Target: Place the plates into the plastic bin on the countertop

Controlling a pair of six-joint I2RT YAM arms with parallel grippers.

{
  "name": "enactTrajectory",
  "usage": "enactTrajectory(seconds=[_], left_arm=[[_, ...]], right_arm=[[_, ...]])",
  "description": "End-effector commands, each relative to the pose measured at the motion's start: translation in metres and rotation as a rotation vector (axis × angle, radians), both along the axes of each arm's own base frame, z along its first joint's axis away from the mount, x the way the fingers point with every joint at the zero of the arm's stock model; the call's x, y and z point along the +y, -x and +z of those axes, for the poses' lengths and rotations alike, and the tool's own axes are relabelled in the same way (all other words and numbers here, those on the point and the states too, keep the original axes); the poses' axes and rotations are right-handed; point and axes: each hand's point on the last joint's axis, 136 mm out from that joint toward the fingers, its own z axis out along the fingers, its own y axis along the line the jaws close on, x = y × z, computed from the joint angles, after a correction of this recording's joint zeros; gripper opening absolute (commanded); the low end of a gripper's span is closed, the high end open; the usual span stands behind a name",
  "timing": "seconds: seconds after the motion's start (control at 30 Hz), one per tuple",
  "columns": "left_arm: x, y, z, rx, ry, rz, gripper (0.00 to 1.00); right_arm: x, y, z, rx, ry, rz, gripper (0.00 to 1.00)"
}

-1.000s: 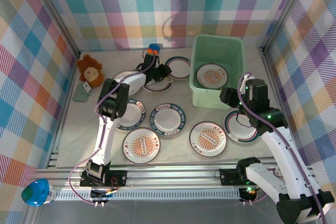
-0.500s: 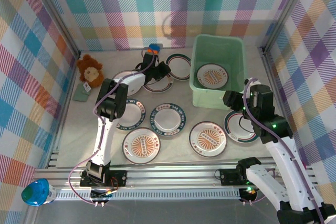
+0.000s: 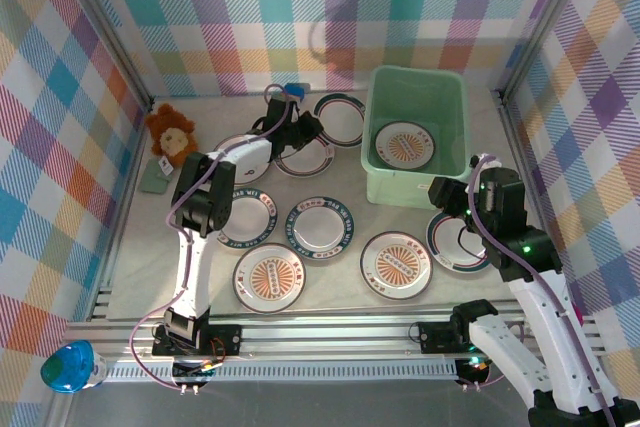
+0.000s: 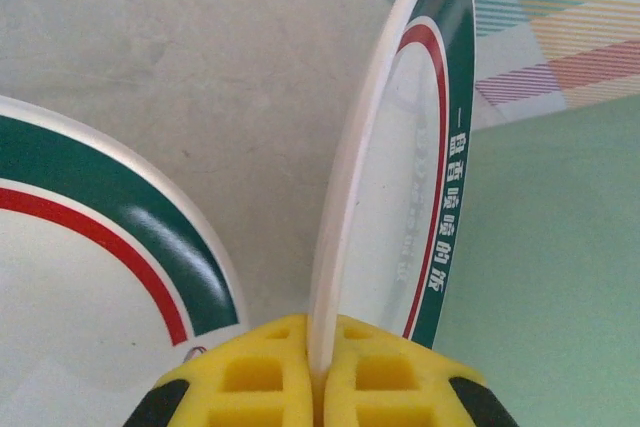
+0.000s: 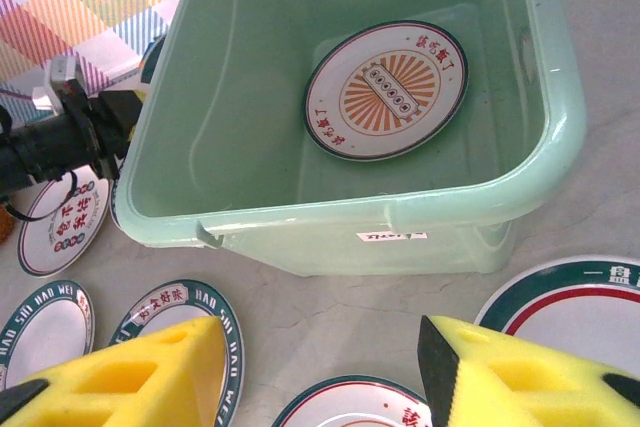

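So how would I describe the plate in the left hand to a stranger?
Find the mint-green plastic bin at the back of the countertop. Just left of it is a green-rimmed plate, its rim pinched in the left hand; the other plates lie free.

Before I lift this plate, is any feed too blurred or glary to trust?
Left wrist: the plate in the left gripper is sharp, rim lettering readable. Right wrist: plastic bin evenly lit, rim slightly shiny; right gripper soft-focus. Top external: even light, faint shadow on back wall, no glare.
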Motion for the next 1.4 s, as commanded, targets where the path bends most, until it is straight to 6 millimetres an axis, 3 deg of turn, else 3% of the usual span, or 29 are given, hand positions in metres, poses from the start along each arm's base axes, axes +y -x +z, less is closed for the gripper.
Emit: enactTrajectory(seconds=[0.0, 0.23, 0.5, 0.6, 0.77, 0.97, 1.17, 1.37], left_arm=[[-0.008, 0.003, 0.078, -0.170, 0.074, -0.034, 0.00], [0.006, 0.022, 0.112, -0.246, 0.054, -0.028, 0.00], [0.037, 0.045, 0.172, -0.350, 0.002, -0.012, 0.00], [0.041, 0.055, 0.196, -0.382, -0.001, -0.027, 0.00], [0.029, 0.074, 0.227, -0.401, 0.046, -0.104, 0.00], [0.010, 0.098, 0.246, -0.405, 0.079, -0.197, 0.00], [-0.024, 0.116, 0.249, -0.375, 0.157, -0.285, 0.00], [-0.052, 0.128, 0.248, -0.364, 0.209, -0.330, 0.00]], right_arm=[[0.001, -0.001, 0.013, -0.027, -0.031, -0.011, 0.54], [0.009, -0.008, 0.026, -0.037, -0.072, 0.009, 0.55], [0.017, -0.011, 0.045, -0.068, -0.121, 0.032, 0.61], [0.023, -0.014, 0.049, -0.064, -0.135, 0.056, 0.64], [0.036, -0.024, 0.061, -0.082, -0.169, 0.112, 0.67], [0.062, -0.038, 0.082, -0.104, -0.215, 0.237, 0.69], [0.084, -0.055, 0.096, -0.116, -0.296, 0.322, 0.68], [0.088, -0.076, 0.086, -0.092, -0.330, 0.287, 0.62]])
